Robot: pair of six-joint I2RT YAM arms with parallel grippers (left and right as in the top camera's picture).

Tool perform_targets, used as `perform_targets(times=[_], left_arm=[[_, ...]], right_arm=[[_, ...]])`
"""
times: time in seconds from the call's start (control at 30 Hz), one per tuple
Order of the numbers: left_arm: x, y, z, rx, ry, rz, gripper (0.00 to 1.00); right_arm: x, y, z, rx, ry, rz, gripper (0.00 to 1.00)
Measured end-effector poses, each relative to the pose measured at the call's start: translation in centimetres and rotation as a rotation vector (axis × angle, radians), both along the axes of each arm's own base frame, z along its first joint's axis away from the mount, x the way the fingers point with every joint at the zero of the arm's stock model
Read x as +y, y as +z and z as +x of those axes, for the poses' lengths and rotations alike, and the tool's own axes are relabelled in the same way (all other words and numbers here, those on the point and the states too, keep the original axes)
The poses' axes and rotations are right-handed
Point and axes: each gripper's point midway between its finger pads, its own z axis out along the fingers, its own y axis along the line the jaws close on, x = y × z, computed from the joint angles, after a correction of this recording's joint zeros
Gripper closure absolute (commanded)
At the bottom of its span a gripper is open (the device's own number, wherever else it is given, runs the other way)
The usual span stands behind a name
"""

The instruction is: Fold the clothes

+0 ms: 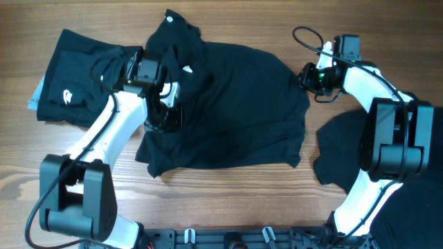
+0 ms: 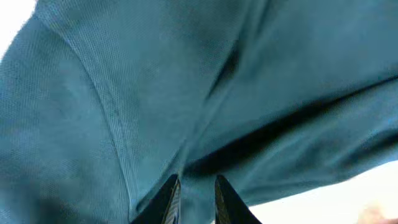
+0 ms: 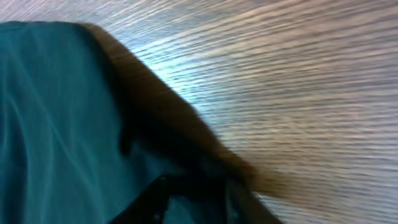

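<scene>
A black shirt (image 1: 235, 104) is lying spread across the middle of the wooden table (image 1: 228, 207), its collar toward the far edge; a folded shirt (image 1: 69, 90) with a small white logo is resting at the left, and a third dark garment (image 1: 339, 152) is lying at the right, partly under the right arm; the left gripper (image 1: 163, 114) is hovering over the spread shirt's left side, its fingertips (image 2: 169, 196) standing slightly apart over cloth, though I cannot tell whether they are pinching it; the right gripper (image 1: 309, 76) is sitting at the shirt's far right edge, its grip too dark to tell.
</scene>
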Motion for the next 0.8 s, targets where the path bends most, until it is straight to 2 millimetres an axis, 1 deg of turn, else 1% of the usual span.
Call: perform_targets(times=[0.07, 0.1, 0.13, 0.27, 0.37, 0.4, 0.53, 0.6, 0.77, 0.8], left_arm=[[0.3, -1.3, -1.1, 0.026, 0.001, 0.010, 0.81], [0.7, -2.2, -2.0, 0.051, 0.003, 0.025, 0.81], [0.9, -2.5, -2.2, 0.055, 0.005, 0.037, 0.81], [2.3, -3.5, -2.8, 0.066, 0.027, 0.112, 0.82], [3.5, -4.0, -3.0, 0.071, 0.065, 0.181, 0.83], [4.0, -4.2, -3.1, 0.071, 0.084, 0.206, 0.84], [5.2, -5.1, -3.4, 0.067, 0.153, 0.269, 0.85], [5.6, -5.7, -3.7, 0.069, 0.194, 0.289, 0.85], [6.0, -5.9, -3.9, 0.074, 0.260, 0.301, 0.85], [6.1, -5.9, -3.9, 0.075, 0.270, 0.301, 0.85]], right_arm=[[0.3, -0.2, 0.2, -0.004, 0.005, -0.008, 0.78], [0.1, -0.4, 0.2, -0.004, 0.002, -0.017, 0.72], [0.0, -0.8, 0.3, -0.002, -0.002, -0.025, 0.70], [-0.3, -0.7, 0.7, -0.019, -0.001, -0.034, 0.69], [-0.7, -0.6, 0.6, -0.033, 0.032, -0.027, 0.64], [-1.1, -0.5, 0.5, -0.034, 0.039, -0.022, 0.62], [-4.0, 0.0, 0.5, -0.039, -0.017, -0.016, 0.62], [-5.0, 0.0, 0.5, -0.040, -0.038, -0.016, 0.62], [-4.3, -0.2, 0.6, -0.025, -0.058, -0.028, 0.64], [-4.1, -0.2, 0.6, -0.026, -0.056, -0.027, 0.66]])
